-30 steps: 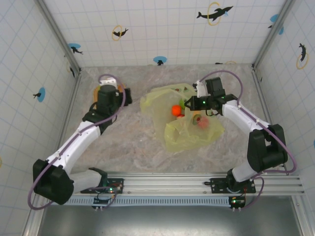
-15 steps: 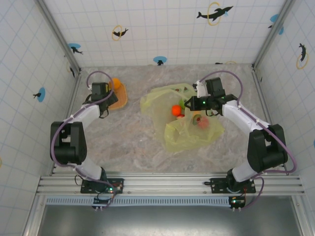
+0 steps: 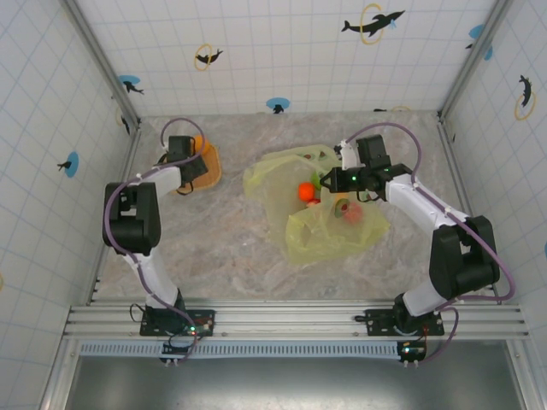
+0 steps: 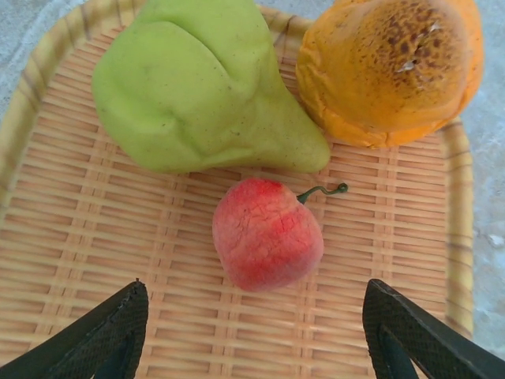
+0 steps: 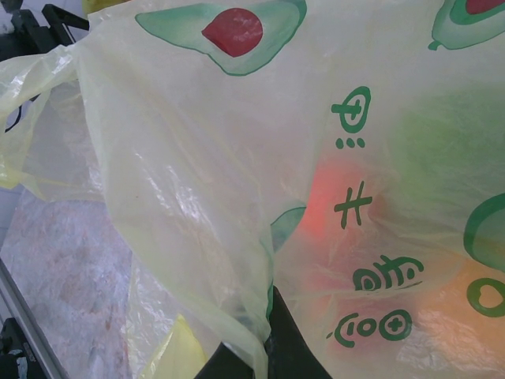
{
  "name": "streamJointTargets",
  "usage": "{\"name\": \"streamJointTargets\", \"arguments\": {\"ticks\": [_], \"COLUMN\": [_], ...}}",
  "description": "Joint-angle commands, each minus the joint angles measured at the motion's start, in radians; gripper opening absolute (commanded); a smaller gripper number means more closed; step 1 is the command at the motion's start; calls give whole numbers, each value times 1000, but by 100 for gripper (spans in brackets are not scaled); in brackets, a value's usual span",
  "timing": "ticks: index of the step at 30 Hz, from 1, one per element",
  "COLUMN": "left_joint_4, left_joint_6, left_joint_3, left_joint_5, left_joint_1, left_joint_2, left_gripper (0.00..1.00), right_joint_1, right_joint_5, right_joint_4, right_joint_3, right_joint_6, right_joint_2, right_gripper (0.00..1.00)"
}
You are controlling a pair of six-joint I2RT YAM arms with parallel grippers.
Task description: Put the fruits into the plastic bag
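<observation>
My left claw (image 4: 252, 316) hangs with its fingers spread wide over the woven tray (image 4: 71, 229). They flank a red fruit (image 4: 267, 234) that lies just below a green fruit (image 4: 197, 87) and an orange fruit (image 4: 390, 71). My right claw (image 5: 268, 359) is pinched on the edge of the plastic bag (image 5: 197, 158), which lies crumpled mid-worktop (image 3: 231, 248) with other fruits (image 3: 305, 190) inside.

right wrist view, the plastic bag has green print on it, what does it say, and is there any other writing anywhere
On the plastic bag: a column of four green characters, not Latin letters and seen at an odd angle; I cannot read them reliably.
The avocado pictures on the bag: drawings, no words.
The wall stickers in the top view: dolphins and rings, no text.
The woven tray and fruits: no labels.
</observation>
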Motion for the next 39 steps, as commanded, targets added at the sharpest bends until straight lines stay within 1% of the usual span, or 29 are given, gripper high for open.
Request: {"name": "streamJointTargets", "arguments": {"ticks": [1, 8, 21, 31, 39], "left_joint_4": [-25, -27, -27, -36, -35], "left_joint_6": [33, 40, 49, 49, 49], "left_joint_3": [51, 103, 152, 163, 141], "left_joint_5": [-2, 7, 18, 15, 8], "left_joint_1": [12, 19, 21, 20, 22], "left_joint_2": [46, 106, 157, 162, 123], "left_gripper": [70, 67, 56, 47, 44], "right_joint_1": [6, 7, 8, 8, 9], "right_joint_5": [10, 16, 24, 25, 25], "right_joint_4": [-1, -14, -22, -23, -23], "right_joint_3": [20, 31, 27, 24, 22], "right_joint_6": [-13, -15, -16, -17, -18], "right_joint_2": [-12, -17, -25, -28, -31], "right_gripper": [0, 0, 0, 0, 0]}}
